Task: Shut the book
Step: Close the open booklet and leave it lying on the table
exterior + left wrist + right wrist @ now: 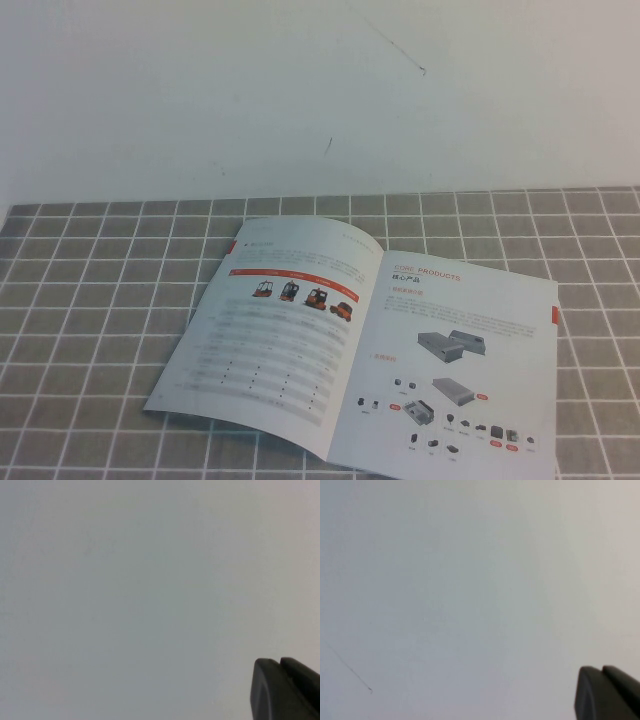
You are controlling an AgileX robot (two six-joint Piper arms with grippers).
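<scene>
An open book (368, 345) lies flat on the grey checked tablecloth (90, 300), slightly right of the middle and close to the front edge. Its left page (275, 340) shows a red band and small orange vehicles. Its right page (462, 370) shows grey boxes and small parts. Neither arm appears in the high view. In the left wrist view, my left gripper (280, 663) is only two dark fingertips pressed together, facing a blank pale wall. My right gripper (603, 670) looks the same in the right wrist view, fingertips together and holding nothing.
A white wall (320, 90) rises behind the table, with thin dark scratches (400, 50). The tablecloth stretches bare to the left of the book and behind it. The book's front right corner reaches the bottom of the high view.
</scene>
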